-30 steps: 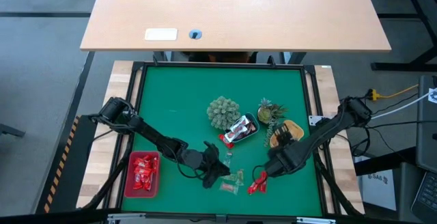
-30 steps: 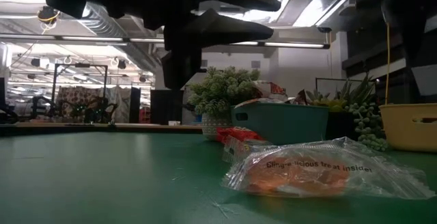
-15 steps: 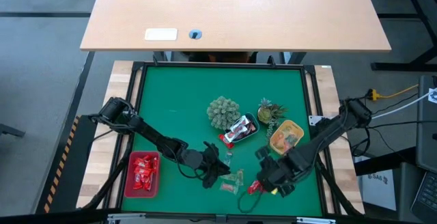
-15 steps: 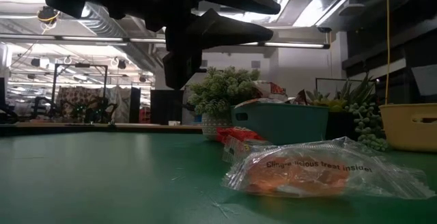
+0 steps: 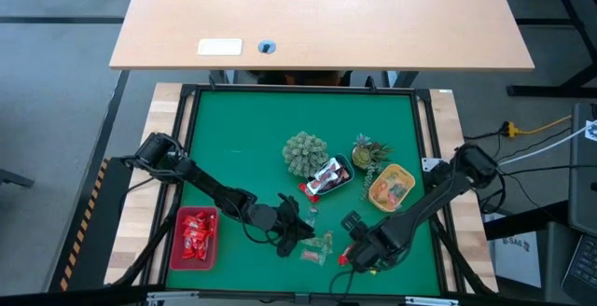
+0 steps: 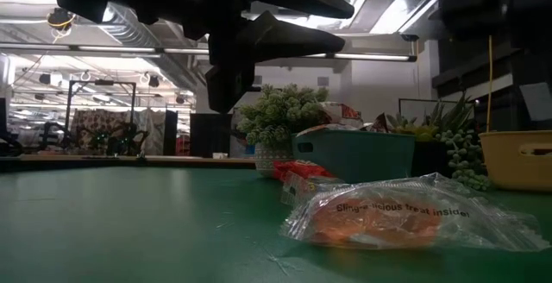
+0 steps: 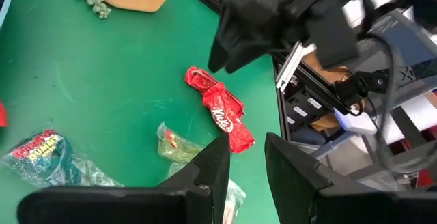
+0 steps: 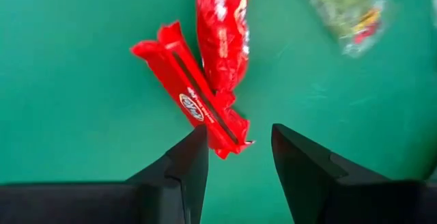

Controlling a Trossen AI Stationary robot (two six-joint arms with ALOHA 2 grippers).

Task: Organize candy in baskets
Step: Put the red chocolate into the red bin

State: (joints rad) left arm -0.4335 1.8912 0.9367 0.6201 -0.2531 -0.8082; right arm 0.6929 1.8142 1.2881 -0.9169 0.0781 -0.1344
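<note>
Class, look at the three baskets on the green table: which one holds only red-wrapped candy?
The red rectangular basket, beside the left arm at the table's near-left corner. It holds only red wrappers; the pale blue basket and the yellow-orange basket hold mixed wrappers.

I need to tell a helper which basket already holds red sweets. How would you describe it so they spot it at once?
On the green mat, look to the near left corner, beside the left arm. There sits a red rectangular basket filled with red candy. The blue basket and yellow basket sit together by the plants, right of centre.
</note>
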